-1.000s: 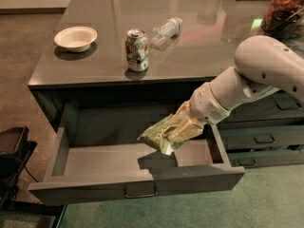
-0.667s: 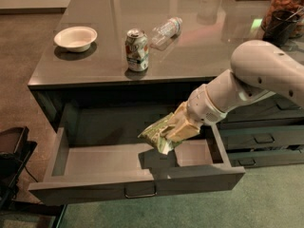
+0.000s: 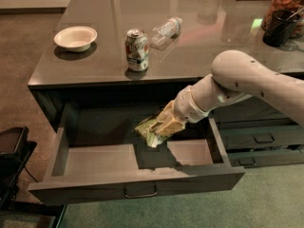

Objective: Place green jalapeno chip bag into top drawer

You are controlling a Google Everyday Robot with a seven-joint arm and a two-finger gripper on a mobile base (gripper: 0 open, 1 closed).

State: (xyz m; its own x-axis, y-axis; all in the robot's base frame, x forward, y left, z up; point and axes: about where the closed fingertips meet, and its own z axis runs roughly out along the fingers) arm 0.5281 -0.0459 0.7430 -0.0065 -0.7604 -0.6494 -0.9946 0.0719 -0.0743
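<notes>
1. Counter [image 3: 190,56]: broad, flat slab top, dark grey and glossy, with glare streaks on it.
2. Top drawer [image 3: 137,186]: wide, deep box in matte dark grey-green, pulled well out below the counter edge. It has a flat front panel. The floor is bare apart from a dark shadow patch near the middle.
3. Robot arm [image 3: 247,77]: smooth off-white shell with rounded, bulbous links. It comes in from the right and slopes down-left into the drawer opening.
4. Narrower drawers [image 3: 259,139]: 2 stacked fronts to the right of the open drawer, same dark finish, with small handles. Both are closed.
5. Bowl [image 3: 75,38]: shallow, round, pale cream and matte. It sits on the counter's left part, well apart from the rest.
6. Green jalapeno chip bag [image 3: 148,129]: small crinkly olive-green pouch with pale print, creased and tilted. It is held inside the drawer's space above the floor, right of centre and toward the back.
7. Gripper [image 3: 164,127]: tan fingers pinched closed on the bag's right side, down inside the drawer opening.
8. Plastic bottle [image 3: 166,30]: clear and ribbed, lying on its side on the counter, just beside the can.
9. Soda can [image 3: 137,50]: upright metal cylinder, green and white, near the counter's front edge.
10. Drawer handle [image 3: 140,193]: thin metal bail at the centre of the front panel.
</notes>
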